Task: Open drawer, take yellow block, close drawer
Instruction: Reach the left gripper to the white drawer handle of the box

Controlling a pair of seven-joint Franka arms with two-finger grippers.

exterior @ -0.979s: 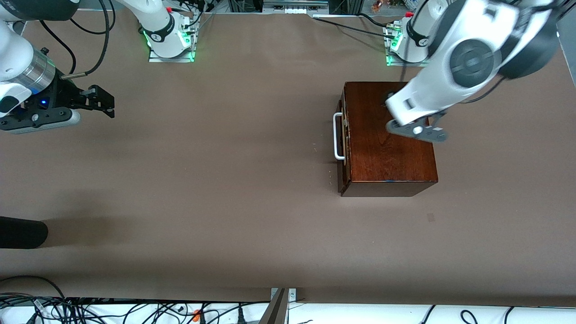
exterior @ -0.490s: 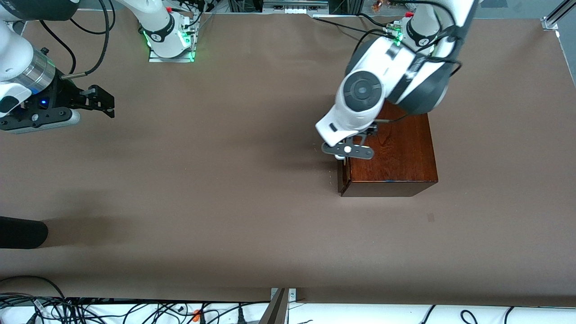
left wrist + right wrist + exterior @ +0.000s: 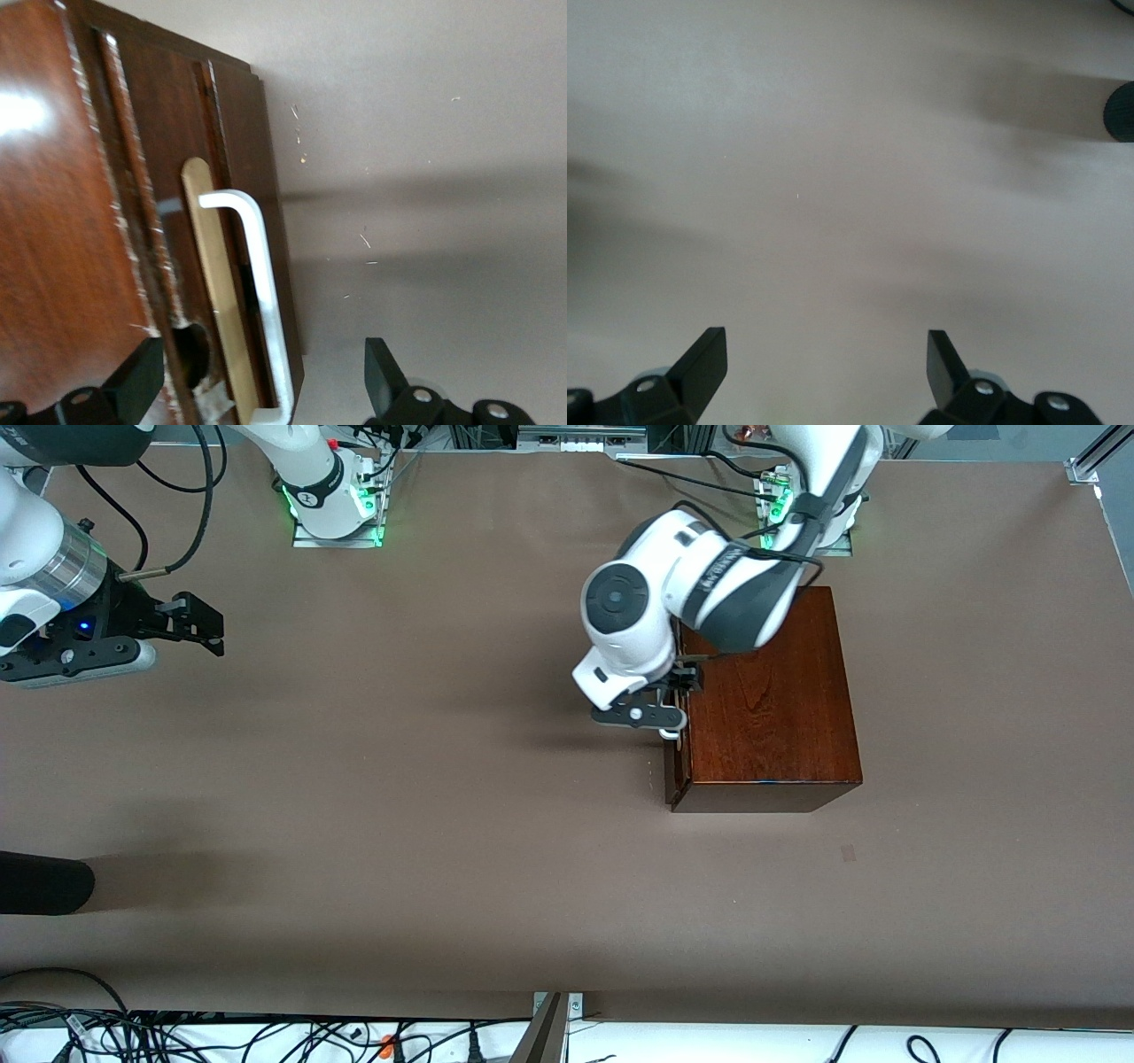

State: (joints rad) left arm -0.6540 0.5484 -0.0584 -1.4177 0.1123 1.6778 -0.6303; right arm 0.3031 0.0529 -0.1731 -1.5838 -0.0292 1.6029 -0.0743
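The dark reddish-brown wooden box (image 3: 771, 700) stands toward the left arm's end of the table. Its drawer (image 3: 168, 177) is shut, and the front faces the right arm's end. The white bar handle (image 3: 261, 292) shows in the left wrist view; only its nearer end (image 3: 671, 734) shows in the front view. My left gripper (image 3: 678, 695) is open and hangs just above the handle, one finger (image 3: 142, 372) on each side of the bar, touching nothing. My right gripper (image 3: 208, 627) is open and empty over bare table at the right arm's end, waiting. The yellow block is hidden.
A black rounded object (image 3: 44, 881) lies at the table's edge at the right arm's end, nearer to the front camera; it also shows in the right wrist view (image 3: 1121, 111). Cables (image 3: 177, 1036) run along the near edge. Brown table (image 3: 443, 779) spreads between the arms.
My left arm has swung from over the box top toward the drawer's front and come lower, so its gripper now hangs over the handle. The right arm has not moved.
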